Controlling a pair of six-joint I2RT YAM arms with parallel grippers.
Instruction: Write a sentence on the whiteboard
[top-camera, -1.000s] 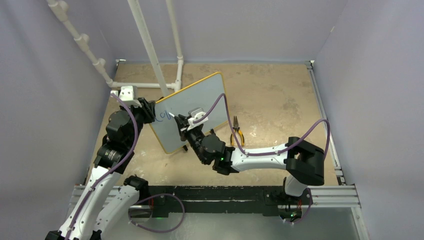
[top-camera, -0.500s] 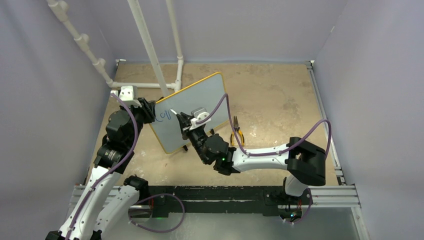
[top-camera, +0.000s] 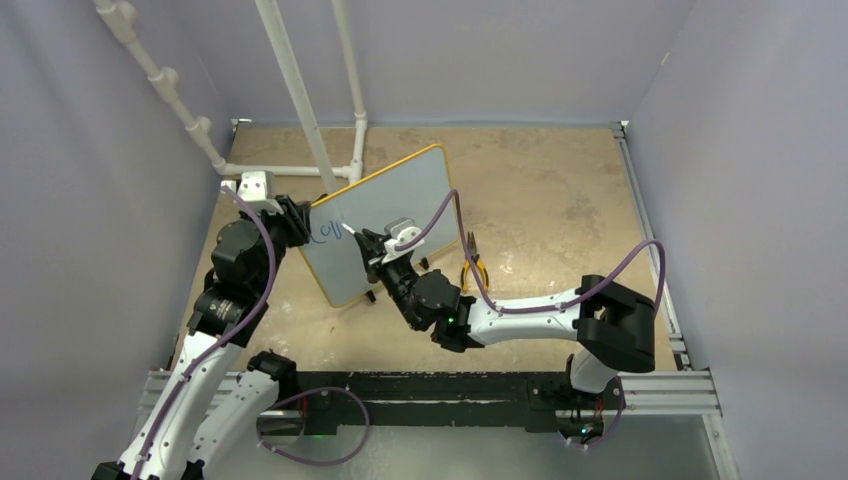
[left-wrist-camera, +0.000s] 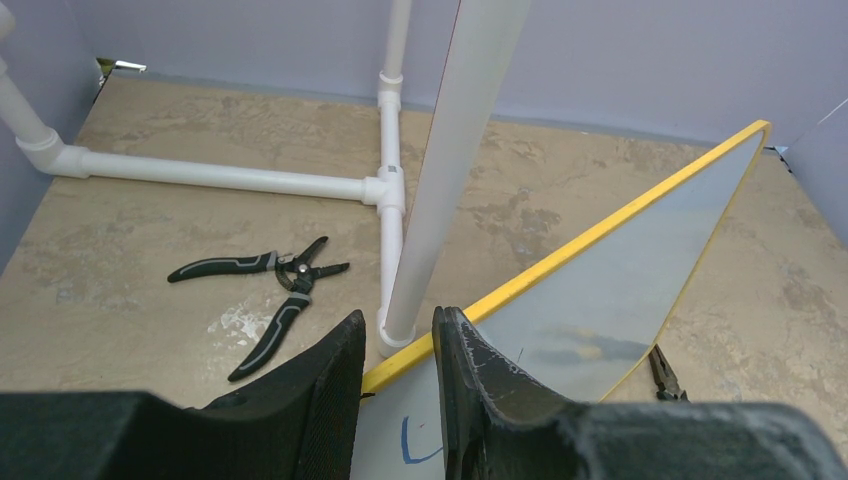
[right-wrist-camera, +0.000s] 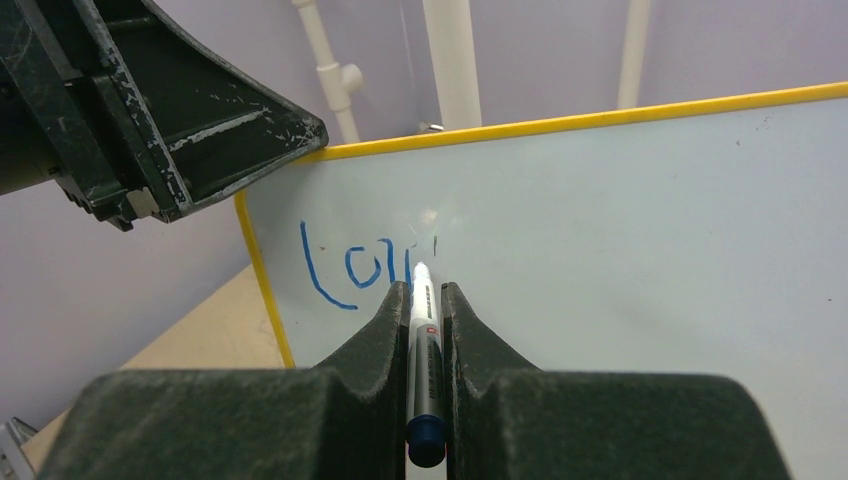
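Note:
The whiteboard (top-camera: 400, 200) stands tilted on edge, pale with a yellow frame. My left gripper (top-camera: 300, 222) is shut on its top left edge, one finger on each side of the yellow rim (left-wrist-camera: 520, 290). My right gripper (right-wrist-camera: 422, 288) is shut on a white marker (right-wrist-camera: 421, 320) with a blue end cap. Its tip touches the board just right of the blue letters. The sentence (right-wrist-camera: 355, 270) reads roughly "lov" in one short line, also seen in the top view as small blue strokes (top-camera: 328, 232). A blue stroke (left-wrist-camera: 420, 445) shows between my left fingers.
A white pipe frame (top-camera: 300, 100) rises right behind the board, one post (left-wrist-camera: 450, 170) close to my left fingers. Black pliers (left-wrist-camera: 265, 290) lie on the floor behind the board. Yellow-handled pliers (top-camera: 472, 262) lie to its right. Purple walls close in the left, back and right.
The right gripper moved the marker tip a little up and then down and right on the board, adding to the blue letters. The left arm and the board stayed still.

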